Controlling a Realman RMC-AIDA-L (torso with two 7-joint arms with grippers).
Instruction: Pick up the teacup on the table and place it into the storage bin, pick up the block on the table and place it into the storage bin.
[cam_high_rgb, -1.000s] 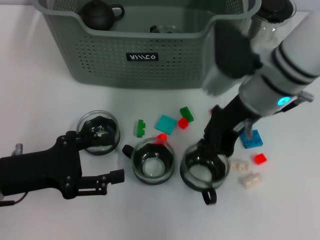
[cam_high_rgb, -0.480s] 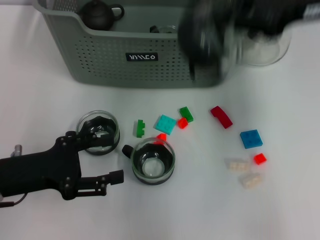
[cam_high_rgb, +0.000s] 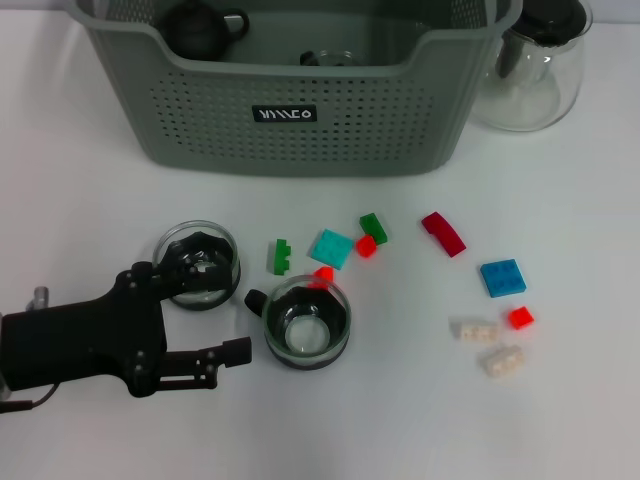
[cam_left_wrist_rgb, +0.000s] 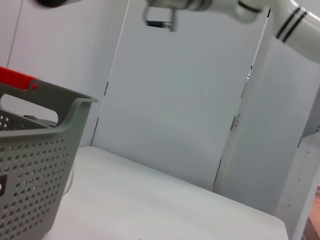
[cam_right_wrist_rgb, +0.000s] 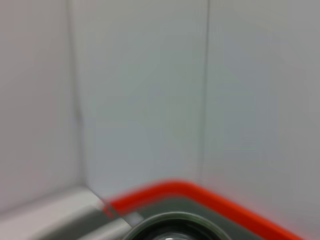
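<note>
Storage bin (cam_high_rgb: 290, 120) holds teapot (cam_high_rgb: 197, 28), teacup (cam_high_rgb: 328, 60).

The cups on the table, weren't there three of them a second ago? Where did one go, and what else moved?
Yes. The right arm closed on the third cup, the one nearest the blue block, lifted it toward the storage bin, and has left the head view. Two teacups remain: one by the left gripper, one in the middle. The left gripper, blocks, bin and glass pitcher stayed put.
</note>
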